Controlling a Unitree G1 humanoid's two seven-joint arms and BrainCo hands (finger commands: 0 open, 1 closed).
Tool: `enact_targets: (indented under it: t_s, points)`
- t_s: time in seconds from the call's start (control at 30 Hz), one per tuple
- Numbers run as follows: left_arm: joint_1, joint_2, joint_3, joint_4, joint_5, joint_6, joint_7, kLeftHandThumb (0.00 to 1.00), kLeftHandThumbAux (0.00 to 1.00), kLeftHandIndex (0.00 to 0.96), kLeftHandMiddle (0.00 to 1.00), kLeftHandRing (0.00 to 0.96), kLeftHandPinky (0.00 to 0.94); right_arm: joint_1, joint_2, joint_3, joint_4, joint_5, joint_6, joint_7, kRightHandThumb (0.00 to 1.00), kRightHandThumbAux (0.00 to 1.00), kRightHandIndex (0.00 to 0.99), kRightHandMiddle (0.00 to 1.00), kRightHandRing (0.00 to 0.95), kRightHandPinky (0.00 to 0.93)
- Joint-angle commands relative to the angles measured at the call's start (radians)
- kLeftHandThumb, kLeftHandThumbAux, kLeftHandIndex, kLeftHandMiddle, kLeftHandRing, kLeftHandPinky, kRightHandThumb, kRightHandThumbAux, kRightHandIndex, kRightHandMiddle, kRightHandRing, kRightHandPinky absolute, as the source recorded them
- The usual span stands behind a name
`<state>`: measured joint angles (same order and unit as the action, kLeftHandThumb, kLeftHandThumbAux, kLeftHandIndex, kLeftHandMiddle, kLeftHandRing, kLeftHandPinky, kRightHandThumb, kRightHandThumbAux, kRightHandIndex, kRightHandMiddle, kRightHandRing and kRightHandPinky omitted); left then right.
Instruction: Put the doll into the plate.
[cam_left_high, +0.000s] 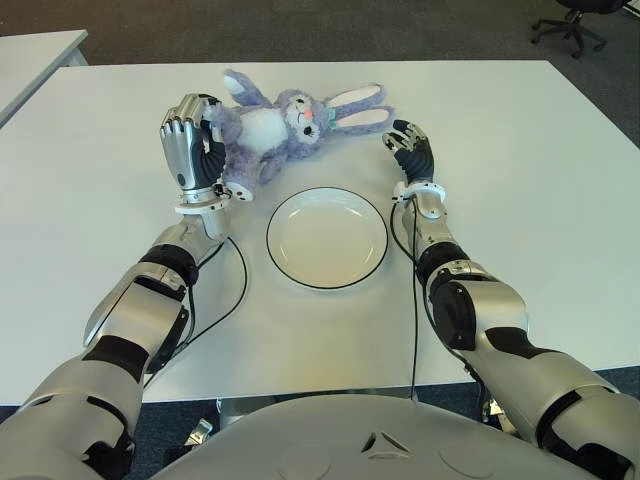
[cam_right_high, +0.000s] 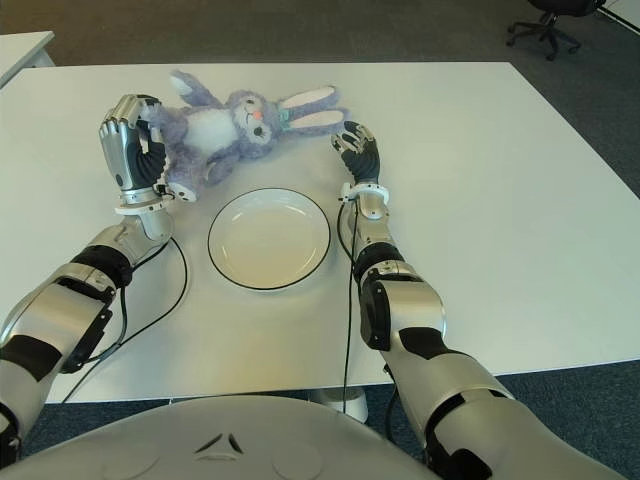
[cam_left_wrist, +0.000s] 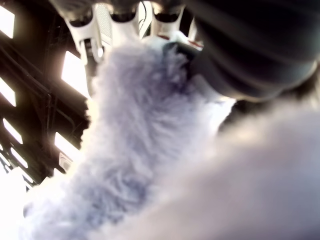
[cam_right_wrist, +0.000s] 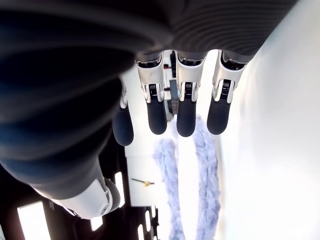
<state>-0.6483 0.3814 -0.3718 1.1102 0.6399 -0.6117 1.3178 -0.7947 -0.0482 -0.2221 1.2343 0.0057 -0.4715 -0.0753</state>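
A purple plush rabbit doll (cam_left_high: 285, 125) with a white belly lies on the white table (cam_left_high: 520, 200), just behind the plate. My left hand (cam_left_high: 197, 143) stands upright at the doll's left side, its fingers curled around the doll's body; purple fur (cam_left_wrist: 135, 145) fills the left wrist view. The white plate (cam_left_high: 327, 237) with a dark rim sits bare in the middle, between my forearms. My right hand (cam_left_high: 409, 143) is to the right of the doll's ears (cam_right_wrist: 200, 190), fingers relaxed and holding nothing.
A second white table (cam_left_high: 30, 55) shows at the far left. An office chair (cam_left_high: 570, 25) stands on the dark carpet at the back right. Black cables (cam_left_high: 225, 290) run along both forearms on the table.
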Motion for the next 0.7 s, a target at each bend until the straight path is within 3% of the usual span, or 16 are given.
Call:
enact_targets:
  t_s: [0.03, 0.7]
  points:
    - [0.049, 0.000, -0.014, -0.003, 0.035, -0.004, 0.008, 0.849, 0.657, 0.397, 0.575, 0.690, 0.704, 0.073, 0.020, -0.005, 0.054, 0.011, 0.038, 0.000, 0.442, 0.760, 0.227, 0.176, 0.167, 0.216]
    - [0.067, 0.025, 0.004, -0.117, 0.052, -0.015, -0.003, 0.846, 0.660, 0.392, 0.531, 0.645, 0.653, 0.071, 0.019, -0.003, 0.057, 0.008, 0.035, 0.004, 0.446, 0.762, 0.224, 0.174, 0.164, 0.214]
